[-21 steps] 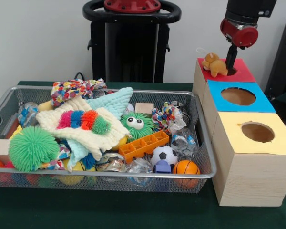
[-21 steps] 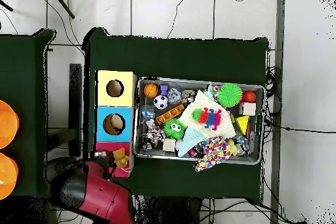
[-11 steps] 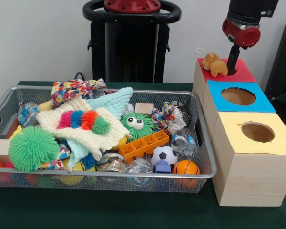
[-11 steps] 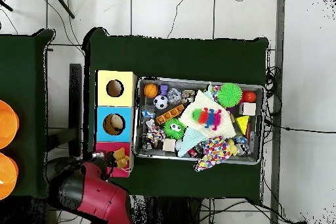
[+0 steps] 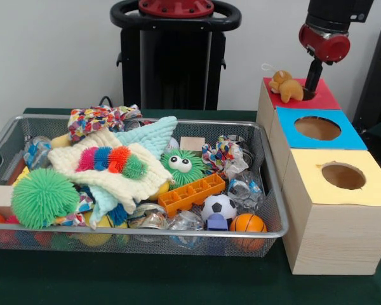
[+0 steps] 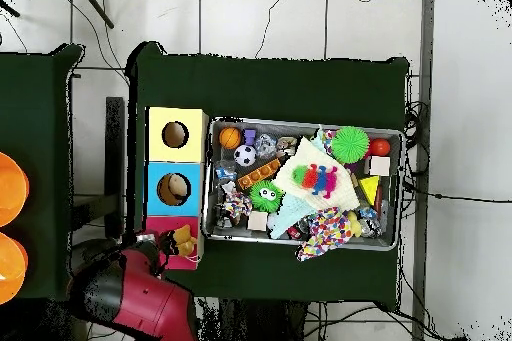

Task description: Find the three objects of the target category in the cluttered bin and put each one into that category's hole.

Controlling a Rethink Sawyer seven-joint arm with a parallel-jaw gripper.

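Pincer [image 5: 312,79] shifted slightly sideways, state unclear; one plush lion [image 5: 286,86] on red box [image 5: 320,98]; three boxes

A green-covered table [image 5: 146,279] is carrying a wire bin [image 5: 178,240] and, just beside it, three wooden boxes [image 5: 333,238] in a row, apparently touching one another; each is resting directly on the cloth.
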